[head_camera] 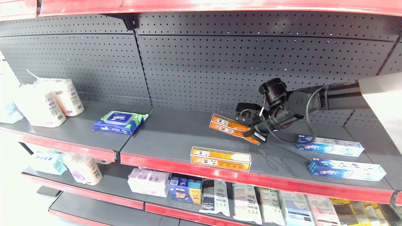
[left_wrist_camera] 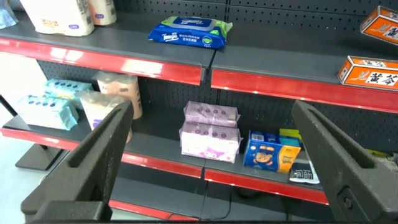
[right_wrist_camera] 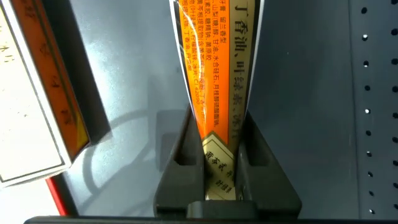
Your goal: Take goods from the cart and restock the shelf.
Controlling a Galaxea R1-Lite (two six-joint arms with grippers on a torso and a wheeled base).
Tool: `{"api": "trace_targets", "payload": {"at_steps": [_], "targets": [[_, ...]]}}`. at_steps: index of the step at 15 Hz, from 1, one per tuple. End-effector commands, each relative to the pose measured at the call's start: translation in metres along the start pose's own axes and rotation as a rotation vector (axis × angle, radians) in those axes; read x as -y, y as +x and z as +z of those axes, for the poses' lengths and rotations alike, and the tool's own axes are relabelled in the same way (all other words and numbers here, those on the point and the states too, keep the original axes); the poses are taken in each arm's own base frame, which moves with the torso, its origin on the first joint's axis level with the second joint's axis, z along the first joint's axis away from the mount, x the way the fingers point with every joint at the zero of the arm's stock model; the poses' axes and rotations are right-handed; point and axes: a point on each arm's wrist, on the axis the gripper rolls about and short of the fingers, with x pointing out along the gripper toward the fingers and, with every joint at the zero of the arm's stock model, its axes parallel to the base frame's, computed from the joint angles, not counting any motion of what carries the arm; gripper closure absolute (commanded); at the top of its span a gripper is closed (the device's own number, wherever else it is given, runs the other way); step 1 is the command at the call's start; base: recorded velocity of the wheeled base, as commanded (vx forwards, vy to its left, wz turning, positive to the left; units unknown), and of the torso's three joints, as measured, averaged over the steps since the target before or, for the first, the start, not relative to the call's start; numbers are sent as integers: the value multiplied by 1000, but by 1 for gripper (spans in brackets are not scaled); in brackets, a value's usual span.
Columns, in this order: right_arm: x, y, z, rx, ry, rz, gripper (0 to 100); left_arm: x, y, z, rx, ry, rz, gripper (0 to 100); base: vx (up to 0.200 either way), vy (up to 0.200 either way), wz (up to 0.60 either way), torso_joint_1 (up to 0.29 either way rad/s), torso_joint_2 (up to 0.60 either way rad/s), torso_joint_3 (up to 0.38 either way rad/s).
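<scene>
Jaws of right gripper (head_camera: 250, 132) clamp orange box (head_camera: 227, 125), seemingly just above shelf (head_camera: 169, 135); left gripper (left_wrist_camera: 211, 109) spread wide.

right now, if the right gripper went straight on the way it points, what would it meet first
Past the orange box in the right gripper, either the shelf or the pegboard back panel, depth unclear.

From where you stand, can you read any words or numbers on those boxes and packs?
Orange box in the right gripper: Chinese print, too fine to quote reliably.
Second orange box at the shelf edge: large characters, blurred.
Blue toothpaste boxes: logos too small.
Blue wipes pack: label too small.
Lower-shelf packs: unreadable.
</scene>
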Motion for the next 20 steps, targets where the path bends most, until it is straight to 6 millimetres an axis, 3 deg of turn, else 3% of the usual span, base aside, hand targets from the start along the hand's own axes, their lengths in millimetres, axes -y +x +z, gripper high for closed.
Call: {"api": "trace_targets", "payload": {"at_steps": [1,11,20], "targets": [[-3,4,4,0,-11,7,100,0,0,0,-1,0,1,0,0,0,0,0,0,0],[-14,14,16,8,-45,30,100,0,0,0,-1,0,1,0,0,0,0,0,0,0],[-15,19,14,-16,-46,24,100,0,0,0,-1,0,1,0,0,0,0,0,0,0]]}}
